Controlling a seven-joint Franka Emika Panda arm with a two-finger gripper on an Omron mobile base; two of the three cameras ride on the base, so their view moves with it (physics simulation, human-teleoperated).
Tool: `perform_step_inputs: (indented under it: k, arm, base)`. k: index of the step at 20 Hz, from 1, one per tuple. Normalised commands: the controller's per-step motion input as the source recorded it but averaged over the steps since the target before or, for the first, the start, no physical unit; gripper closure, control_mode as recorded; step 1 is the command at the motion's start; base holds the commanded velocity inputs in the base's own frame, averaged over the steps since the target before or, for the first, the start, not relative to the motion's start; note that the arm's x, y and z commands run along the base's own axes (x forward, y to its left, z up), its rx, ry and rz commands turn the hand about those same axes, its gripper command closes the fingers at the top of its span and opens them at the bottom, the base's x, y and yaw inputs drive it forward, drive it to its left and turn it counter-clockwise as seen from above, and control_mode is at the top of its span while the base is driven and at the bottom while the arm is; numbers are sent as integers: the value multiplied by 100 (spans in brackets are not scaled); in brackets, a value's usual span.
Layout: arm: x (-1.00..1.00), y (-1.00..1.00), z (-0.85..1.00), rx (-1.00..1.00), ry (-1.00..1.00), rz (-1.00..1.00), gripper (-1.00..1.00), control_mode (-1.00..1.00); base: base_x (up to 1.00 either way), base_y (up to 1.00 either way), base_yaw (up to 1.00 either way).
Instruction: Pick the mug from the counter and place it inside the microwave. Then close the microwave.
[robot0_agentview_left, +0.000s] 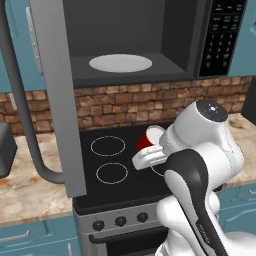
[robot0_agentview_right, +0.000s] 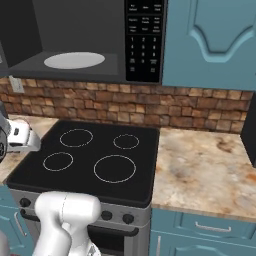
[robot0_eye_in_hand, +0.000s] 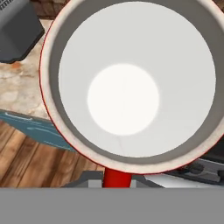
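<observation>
We see the mug (robot0_agentview_left: 149, 138) in the left base view as a patch of red with a white rim, raised over the black stovetop (robot0_agentview_left: 112, 160) and pressed right against the front of the white hand, whose body hides most of it. The gripper (robot0_agentview_left: 150, 150) sits there at the end of the arm, between the mug and the arm's bulky upper joint.

In the hand view the mug (robot0_eye_in_hand: 131, 78) is so close that we look straight down into its white inside, its rim edged in red. Its red handle drops to the bottom middle of that view, where the fingertips would rise. We cannot make out the tips themselves, so we cannot tell how the gripper stands on the mug.

Beyond the rim lie the counter (robot0_eye_in_hand: 19, 85), a teal drawer front (robot0_eye_in_hand: 35, 129) and wood floor (robot0_eye_in_hand: 39, 162).

The microwave (robot0_agentview_left: 135, 40) hangs above the stove with its door (robot0_agentview_left: 55, 90) swung wide and its white turntable (robot0_agentview_left: 120, 63) bare.
</observation>
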Motion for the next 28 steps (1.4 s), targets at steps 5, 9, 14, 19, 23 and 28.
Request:
perform_step_inputs:
  k: [5,9,14,19,23,28]
  arm:
    - [0,-3,57,0,-4,0,100,-100]
    - [0,-1,56,0,-5,0,100,-100]
    - [15,0,60,0,-5,-2,100,-100]
    - [58,0,33,0,0,-5,100,-100]
    - [99,0,22,0,0,-7,100,-100]
    - [85,0,41,0,0,-7,100,-100]
  base:
    - [0,0,0]
    - [0,0,0]
    - [0,0,0]
    - [0,0,0]
    - [0,0,0]
    - [0,0,0]
